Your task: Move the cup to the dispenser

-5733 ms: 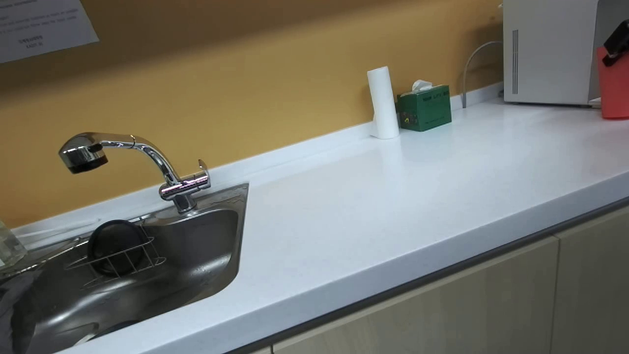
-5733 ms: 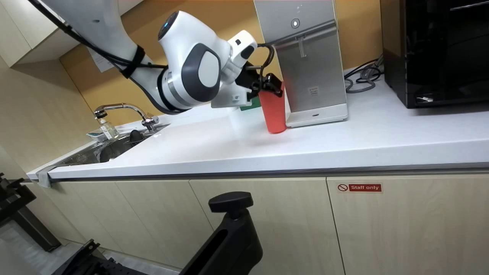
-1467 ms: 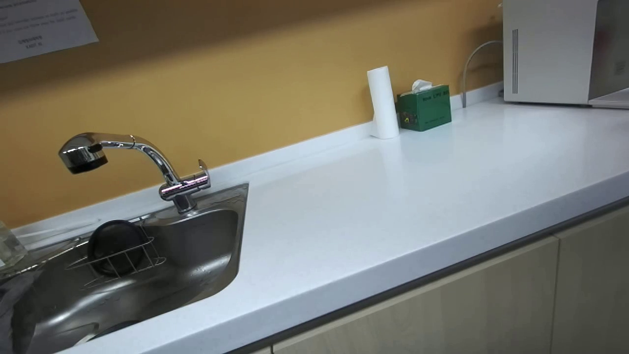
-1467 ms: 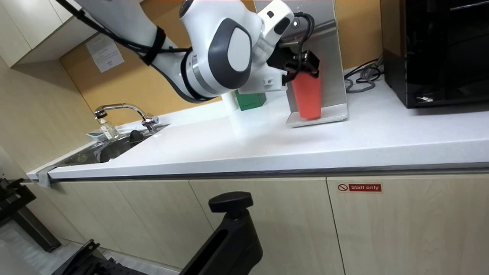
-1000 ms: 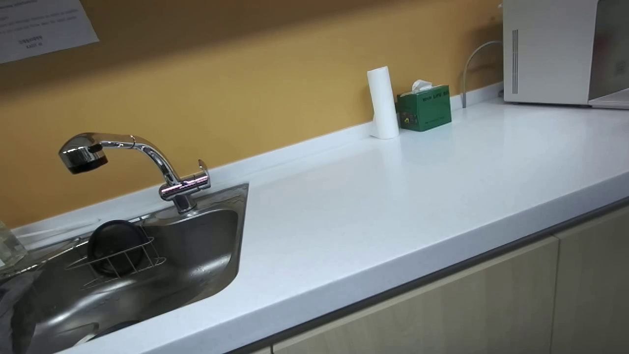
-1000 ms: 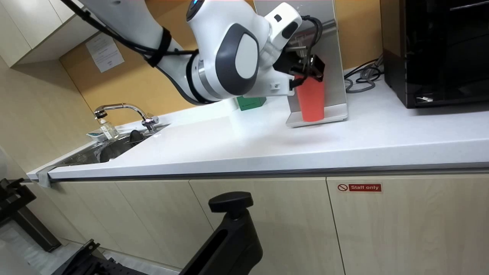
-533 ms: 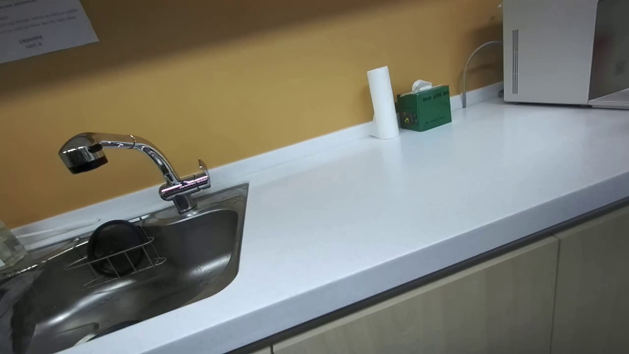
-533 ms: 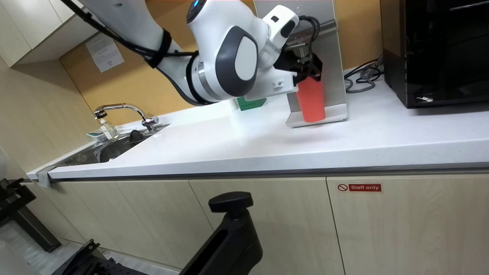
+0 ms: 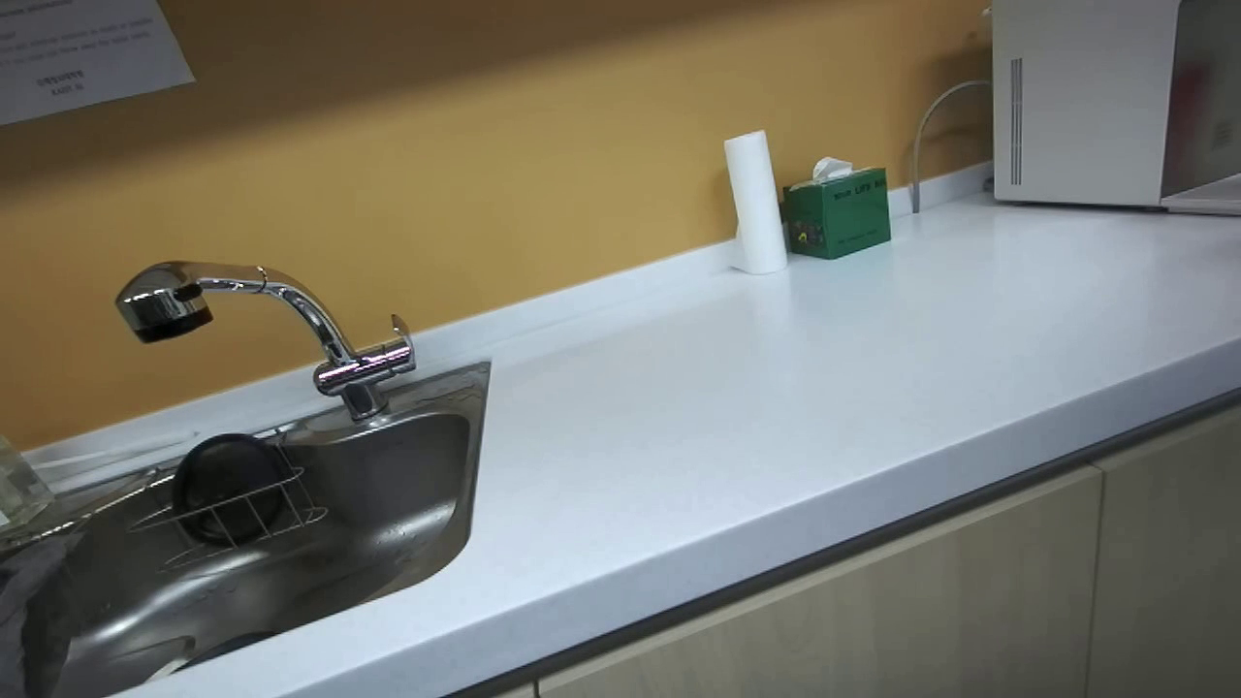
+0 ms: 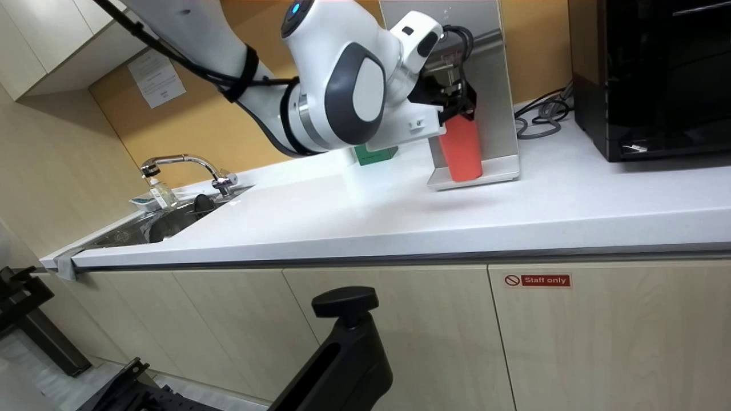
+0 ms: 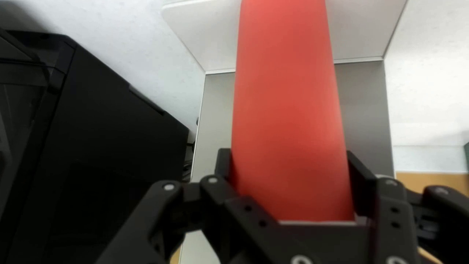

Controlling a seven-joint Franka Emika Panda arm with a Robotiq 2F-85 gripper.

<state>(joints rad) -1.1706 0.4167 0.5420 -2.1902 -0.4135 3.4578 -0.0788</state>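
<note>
Two pads [image 11: 223,165] of the black pincer [image 11: 291,167] against opposite sides of the red cup [image 11: 287,110], at the lower middle of the wrist view. Grips near the cup's wide end, parted only as far as its width. In an exterior view, right of the upper middle, holds the cup before the silver dispenser [image 10: 494,120], above or on its pale base [image 10: 501,170]; cannot tell which. From the upper left, a white-and-grey arm [image 10: 317,63], with black cable [image 10: 154,44] strapped along it. At the upper right of the frame, a black appliance [image 10: 668,80], with loose cords [image 10: 545,117] coiled between it and the dispenser. In an exterior view, dispenser side-on at the upper right corner. Left of it, side by side on the white counter [image 9: 776,407], a green tissue box [image 9: 839,218] and a white paper roll [image 9: 756,199]. At the lower left, a steel sink [image 9: 388,485] with a round black thing [image 9: 228,475] inside, and at its rear edge, a chrome faucet [image 9: 301,301]. On the yellow wall [image 9: 533,165], at the upper left corner, a printed sheet [image 9: 92,53]. Below the counter's edge, in an exterior view, a red "Staff only" label [image 10: 538,280] on a pale cabinet door [image 10: 611,342], lower right.
</note>
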